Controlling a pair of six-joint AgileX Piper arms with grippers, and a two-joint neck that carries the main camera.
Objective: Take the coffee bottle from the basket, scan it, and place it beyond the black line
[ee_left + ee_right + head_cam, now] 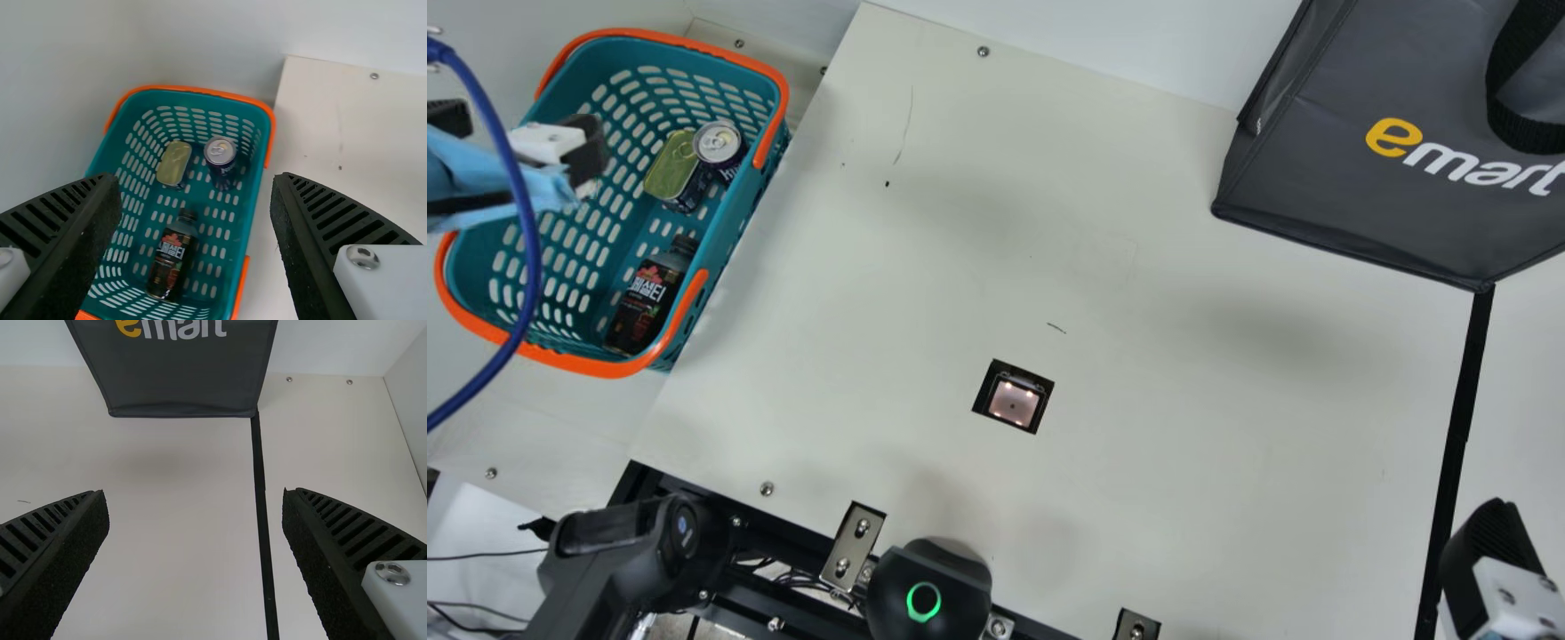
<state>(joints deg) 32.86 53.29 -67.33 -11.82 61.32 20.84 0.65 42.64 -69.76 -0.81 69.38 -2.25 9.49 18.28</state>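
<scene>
My left gripper (525,133) is over the left side of the teal basket (734,240). In the left wrist view that gripper (193,213) stands open, nothing between its fingers, above the basket. The dark coffee bottle (645,298) lies in the basket's near part, and its label shows in the left wrist view on the bottle (173,257). My right gripper (1494,551) is at the table's right, by the black line (1458,409); in the right wrist view the gripper (195,533) is open and empty over the table. The scanner window (1014,402) sits flush in the table.
Also in the basket are a round can (718,144) and a flat tin (672,169). A dark grey bag (1343,178) stands at the back right. A black device with a green ring (929,596) sits at the table's front edge.
</scene>
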